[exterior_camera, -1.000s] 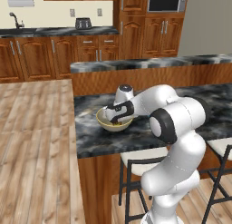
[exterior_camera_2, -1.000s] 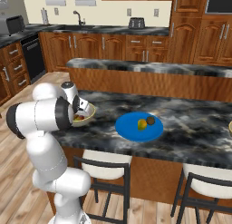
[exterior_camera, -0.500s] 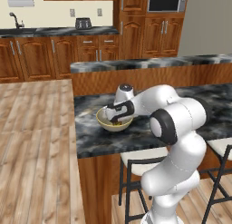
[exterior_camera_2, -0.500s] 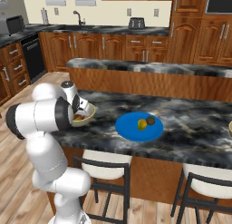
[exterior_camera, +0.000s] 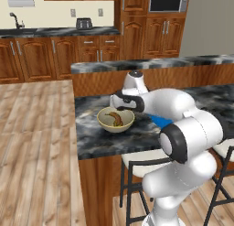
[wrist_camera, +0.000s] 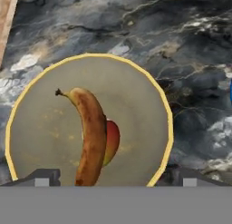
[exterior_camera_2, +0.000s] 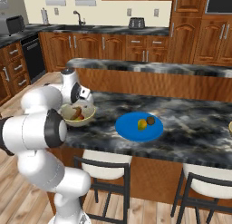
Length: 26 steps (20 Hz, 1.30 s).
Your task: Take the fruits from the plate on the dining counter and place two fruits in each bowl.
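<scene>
Now the jaws stand wide apart above the cream-beige deep bowl (wrist_camera: 90, 123) on the black-and-grey marbled stone surface (exterior_camera_2: 190, 123). In it the brown curved banana (wrist_camera: 90, 137) lies over the orange-green rounded fruit (wrist_camera: 112, 141). The flat bright blue plate (exterior_camera_2: 129, 130) nearby carries the yellow-green fruit (exterior_camera_2: 142, 124) and dark brown ball (exterior_camera_2: 151, 120).

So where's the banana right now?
The banana lies in the bowl on the dining counter, against a reddish fruit, left of the blue plate.

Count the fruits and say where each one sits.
4: brown curved banana and orange-green rounded fruit in the cream-beige bowl; yellow-green fruit and dark brown ball on the bright blue plate.
</scene>
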Motion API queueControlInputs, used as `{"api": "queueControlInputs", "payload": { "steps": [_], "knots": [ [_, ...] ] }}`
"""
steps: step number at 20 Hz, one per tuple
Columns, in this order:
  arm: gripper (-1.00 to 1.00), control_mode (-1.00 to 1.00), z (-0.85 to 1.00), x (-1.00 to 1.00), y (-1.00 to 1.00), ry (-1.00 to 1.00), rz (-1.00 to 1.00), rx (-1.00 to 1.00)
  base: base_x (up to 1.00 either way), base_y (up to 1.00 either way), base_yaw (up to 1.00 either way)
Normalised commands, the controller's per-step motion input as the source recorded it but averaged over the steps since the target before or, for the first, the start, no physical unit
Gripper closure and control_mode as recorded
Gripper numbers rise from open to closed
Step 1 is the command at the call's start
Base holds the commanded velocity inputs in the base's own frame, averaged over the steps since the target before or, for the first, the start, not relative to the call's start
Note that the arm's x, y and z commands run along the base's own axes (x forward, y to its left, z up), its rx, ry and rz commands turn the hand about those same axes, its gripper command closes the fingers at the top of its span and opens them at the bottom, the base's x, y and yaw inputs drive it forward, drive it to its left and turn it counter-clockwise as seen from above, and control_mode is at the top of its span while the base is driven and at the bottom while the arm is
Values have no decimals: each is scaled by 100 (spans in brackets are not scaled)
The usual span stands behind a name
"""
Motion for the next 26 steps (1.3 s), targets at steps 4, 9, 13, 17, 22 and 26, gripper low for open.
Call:
{"api": "queueControlInputs", "payload": {
  "steps": [4, 9, 13, 17, 22, 26],
  "knots": [
    [-100, -100, 10, -34, -100, -9, -1, 0, 0, 0, 0],
    [-100, -100, 0, -23, -100, -6, -1, 0, 0, 0, 0],
    [-100, -100, 0, -8, -81, 0, -8, 0, 0, 0, 0],
    [-100, -100, 3, 0, -63, 0, -10, -1, 0, 0, 0],
    [-100, -100, 0, 0, -48, 0, -3, 0, 0, 0, 0],
    [-100, -100, 0, 0, -50, 2, -4, 0, 0, 0, 0]
  ]
}}
